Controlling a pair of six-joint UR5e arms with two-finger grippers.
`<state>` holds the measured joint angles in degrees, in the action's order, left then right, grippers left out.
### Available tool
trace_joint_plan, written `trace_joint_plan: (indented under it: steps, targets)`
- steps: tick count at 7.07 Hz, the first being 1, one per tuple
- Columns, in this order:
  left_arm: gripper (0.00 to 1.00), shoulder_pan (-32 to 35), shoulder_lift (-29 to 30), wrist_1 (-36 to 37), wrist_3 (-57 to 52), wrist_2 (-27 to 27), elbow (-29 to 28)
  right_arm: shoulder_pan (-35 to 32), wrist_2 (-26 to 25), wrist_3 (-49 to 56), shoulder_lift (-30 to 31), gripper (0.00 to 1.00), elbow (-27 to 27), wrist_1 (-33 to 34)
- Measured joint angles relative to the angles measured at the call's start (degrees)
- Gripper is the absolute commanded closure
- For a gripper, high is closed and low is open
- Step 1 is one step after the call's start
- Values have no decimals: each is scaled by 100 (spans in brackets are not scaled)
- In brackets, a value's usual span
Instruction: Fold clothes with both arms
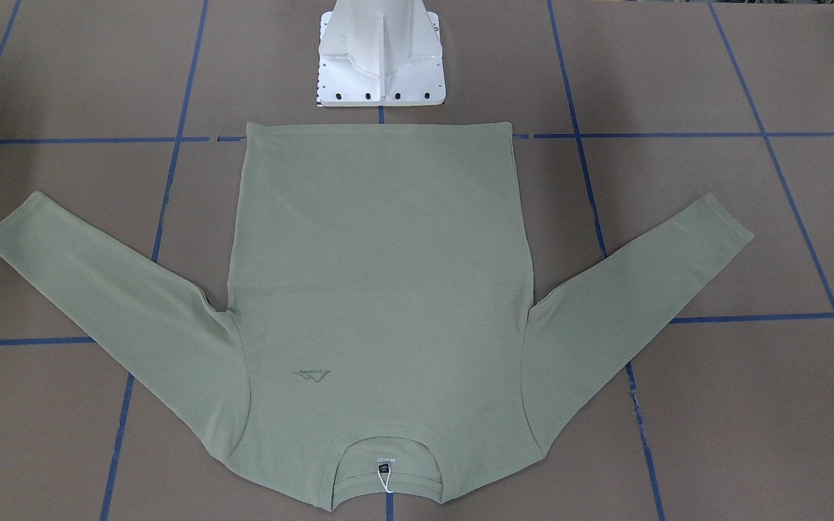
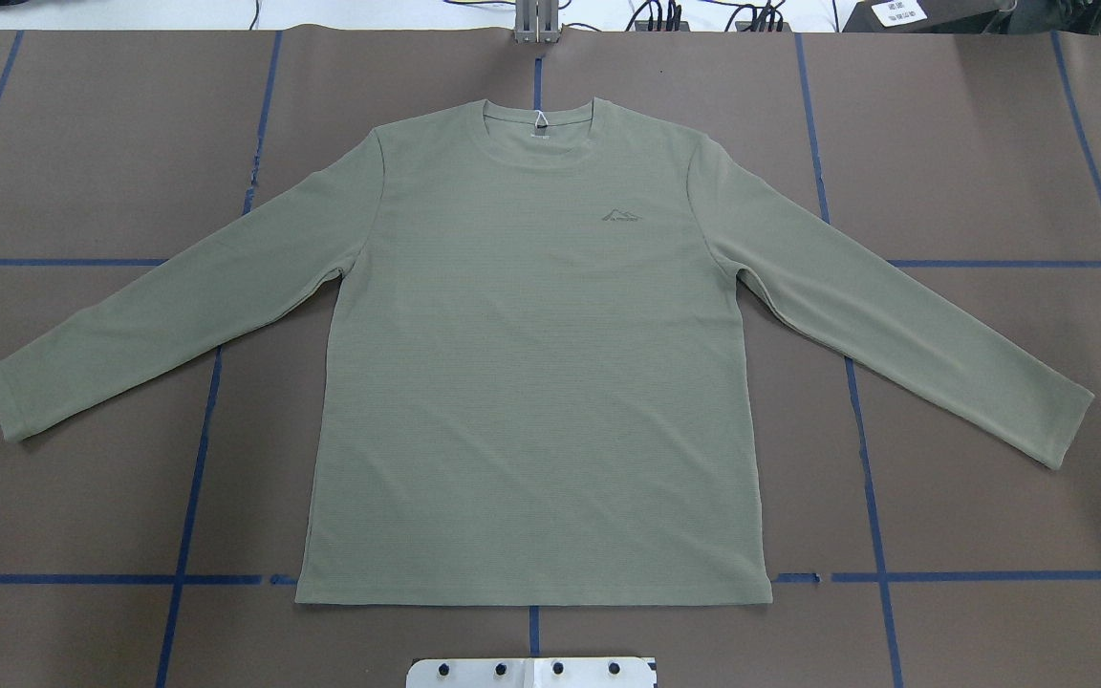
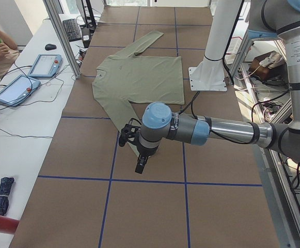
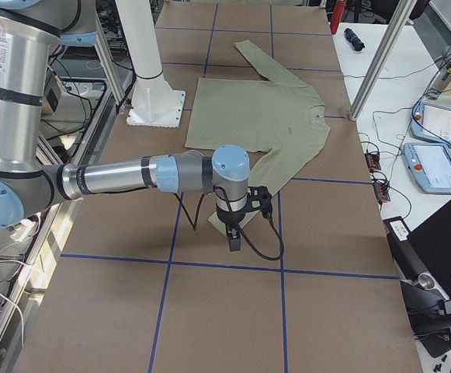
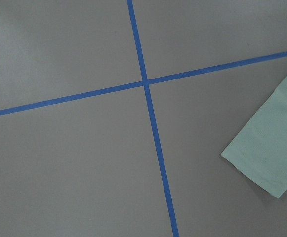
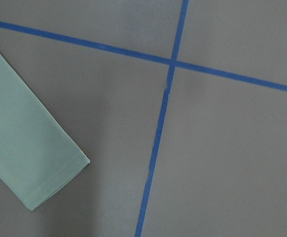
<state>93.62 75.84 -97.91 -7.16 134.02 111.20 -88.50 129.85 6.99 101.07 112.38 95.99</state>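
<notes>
Silver-grey left arm (image 3: 232, 132), matching right arm (image 4: 109, 177), light blue joint caps (image 3: 156, 114), looping black cables (image 4: 280, 241).

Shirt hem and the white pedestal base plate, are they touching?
Apart. The overhead exterior view shows a strip of bare brown table between the shirt hem and the base plate.

Print on the neck label (image 1: 385, 460) is too small to read. The left end effector (image 3: 140, 166) and right end effector (image 4: 234, 241) show only from the side, so their spread is unreadable.
</notes>
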Motion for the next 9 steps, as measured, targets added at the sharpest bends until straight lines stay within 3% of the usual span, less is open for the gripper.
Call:
trace_joint_plan:
  steps: [2,4,5,7,9]
  targets:
    - [0,6,78,-651,57,42,-64,-5,23,-19,-391,0,92,-186]
    - [0,13,114,-1698,72,53,-368,12,486,-77,-282,0,26,-583]
    - [0,18,98,-1985,74,54,-451,109,645,-476,-28,0,-24,-1225]
    - [0,32,70,-2144,74,76,-468,567,635,-2129,499,4,-445,-3343]
    - [0,43,43,-2160,66,163,-452,1614,-133,-4110,613,18,-1194,-5505]
